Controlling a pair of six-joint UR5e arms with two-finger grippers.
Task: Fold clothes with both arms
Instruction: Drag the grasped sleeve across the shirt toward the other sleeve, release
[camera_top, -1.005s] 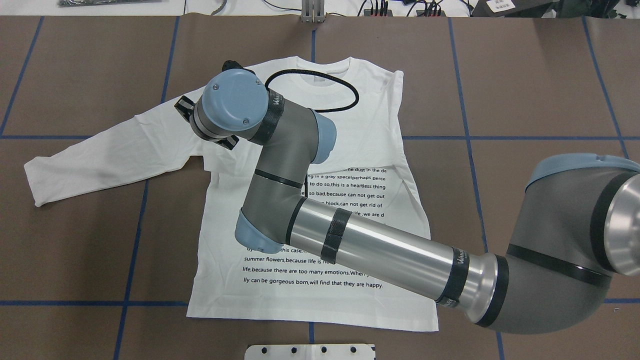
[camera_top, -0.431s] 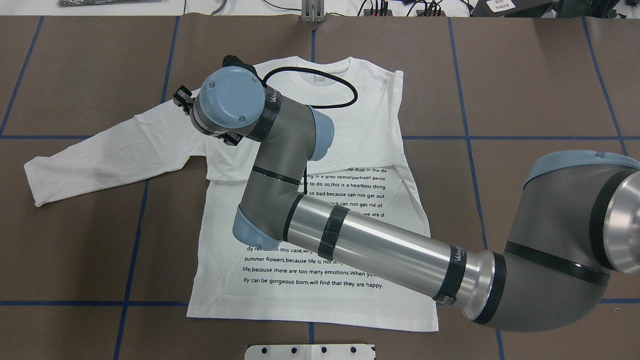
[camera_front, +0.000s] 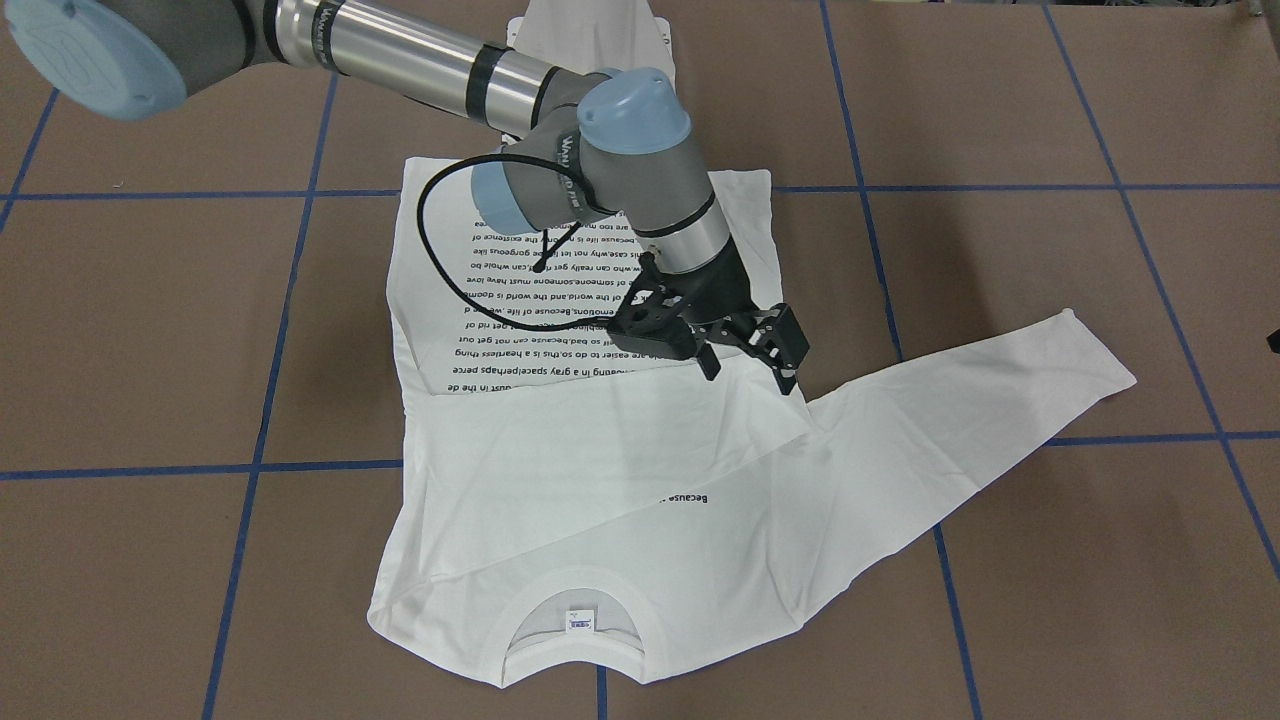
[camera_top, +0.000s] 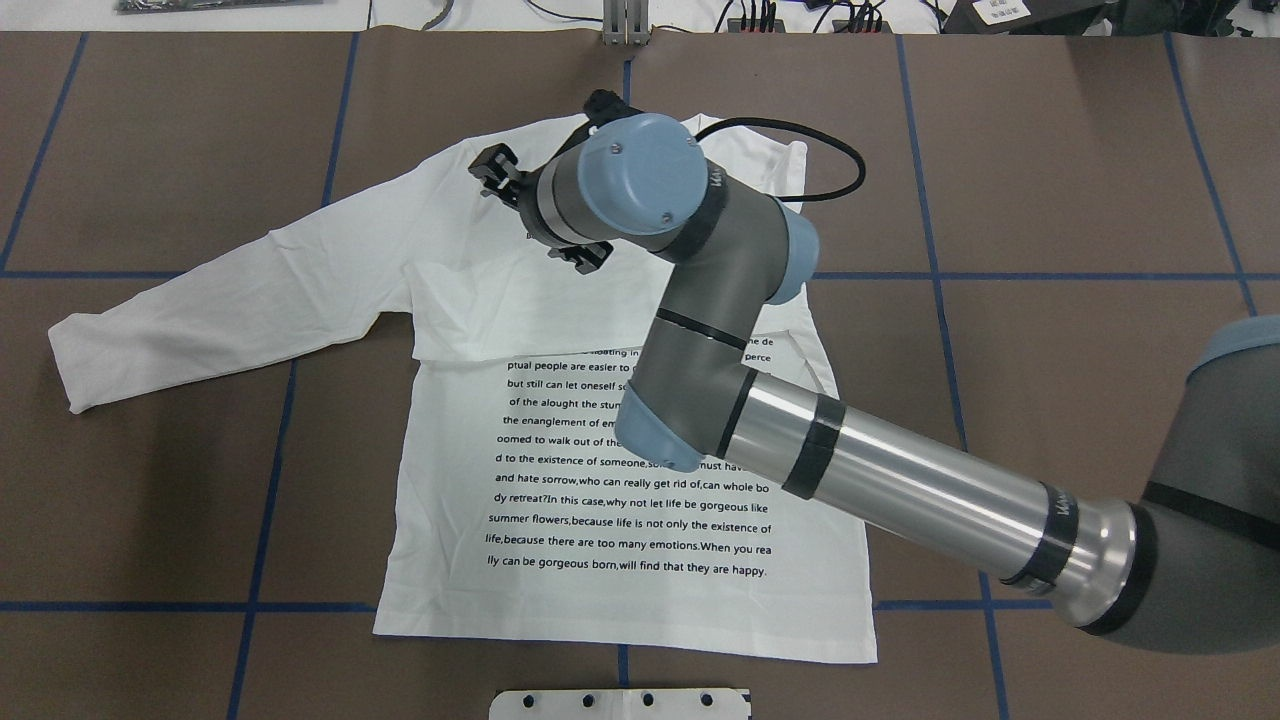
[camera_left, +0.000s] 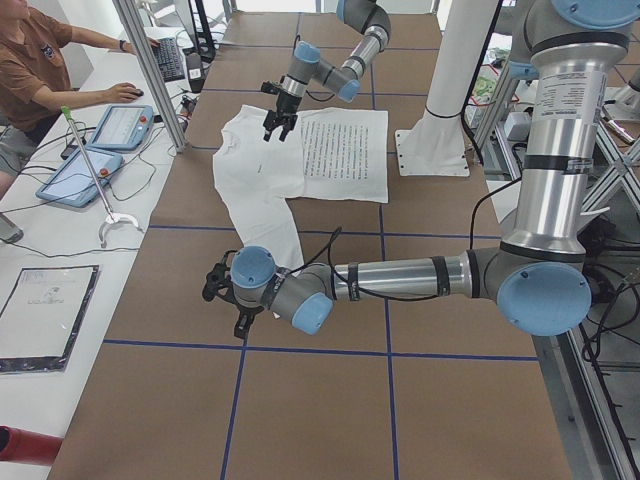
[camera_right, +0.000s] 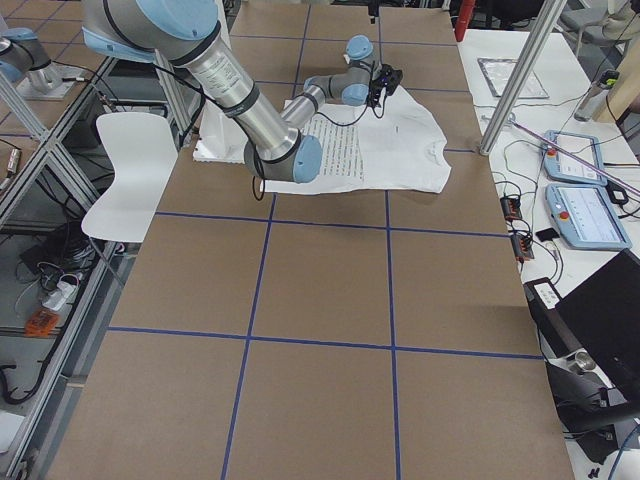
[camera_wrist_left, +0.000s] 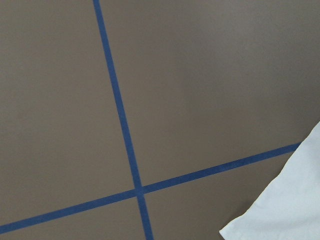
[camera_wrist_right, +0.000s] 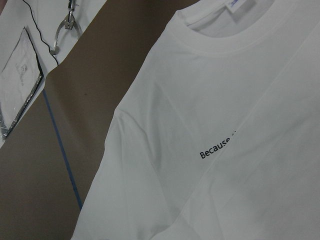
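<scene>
Now the right jaws hang apart over the T-shirt (camera_front: 600, 470); the left jaws are open too.

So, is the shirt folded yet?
Partly folded: one sleeve lies across the shirt, the other sleeve lies spread out sideways.

White text-printed T-shirt (camera_top: 640, 590) flat, one sleeve (camera_top: 220, 300) outstretched, beneath right arm (camera_top: 900, 480).

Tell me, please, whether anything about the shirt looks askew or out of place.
Slightly lopsided: the white T-shirt has its folded sleeve lying across the chest, hiding the top of the text block, while the outstretched sleeve lies flat on the table. No damage shows.
</scene>
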